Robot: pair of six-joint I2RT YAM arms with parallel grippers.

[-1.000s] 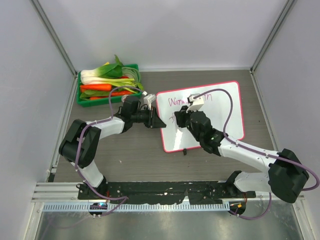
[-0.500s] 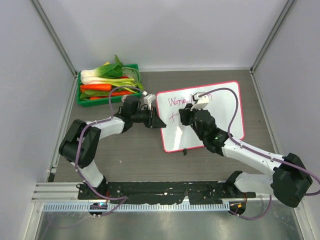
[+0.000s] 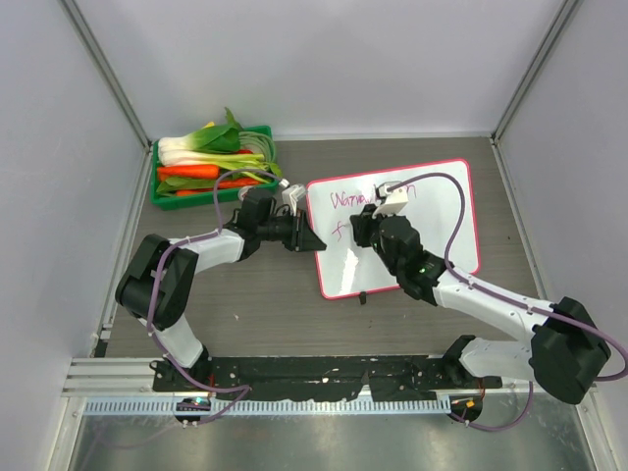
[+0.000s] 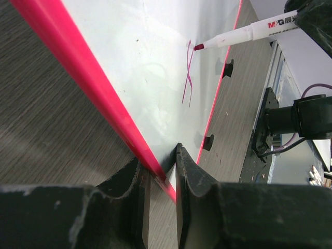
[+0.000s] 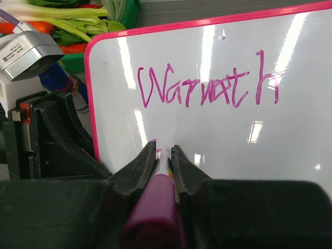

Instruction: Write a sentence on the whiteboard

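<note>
The left hand pinches the whiteboard, the right hand grips the pen; the sentence seems unfinished, needing more letters ahead.

Bright, even light from overhead; shadows under the arms on the table are faint and soft. The top view is sharp throughout. In the right wrist view, vertical white streaks of glare run down the glossy whiteboard, and the marker close to the lens is blurred. In the left wrist view, the fingers of the left gripper are dark and out of focus.
</note>
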